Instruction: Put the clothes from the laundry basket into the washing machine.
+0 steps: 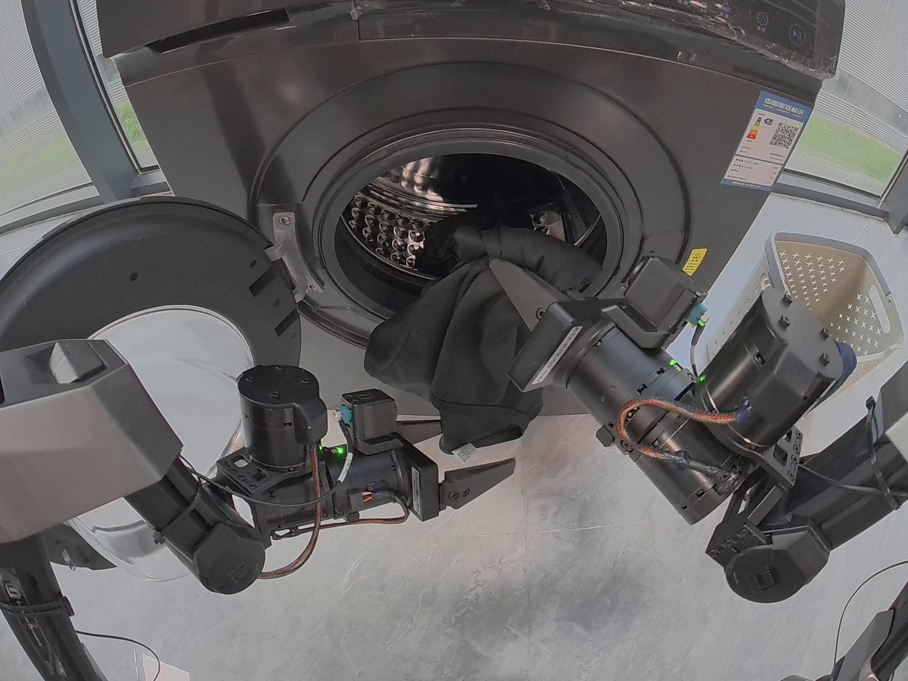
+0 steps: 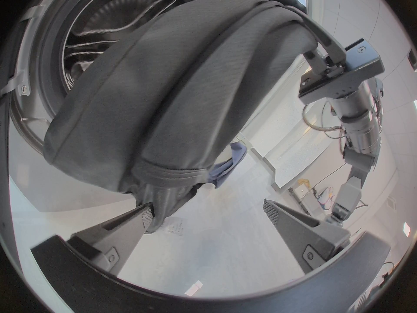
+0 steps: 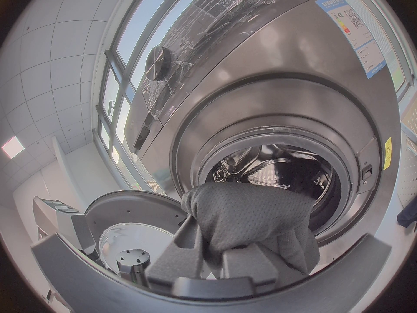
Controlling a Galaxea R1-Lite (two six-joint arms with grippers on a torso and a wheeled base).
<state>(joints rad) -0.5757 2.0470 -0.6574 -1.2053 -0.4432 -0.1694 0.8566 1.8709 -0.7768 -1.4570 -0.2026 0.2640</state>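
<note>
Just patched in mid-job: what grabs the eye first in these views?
A dark garment spills from the drum mouth of the washing machine, pinched by the right gripper at the rim and hanging down the front. The left gripper sits open just under its hanging hem. The round door stands swung wide on the robot's left.

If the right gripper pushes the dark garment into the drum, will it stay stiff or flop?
Probably floppy: the dark garment drapes over the right gripper and sags below the drum opening's rim. Likely light, since one pinch carries it. The hanging part may snag on that rim.
</note>
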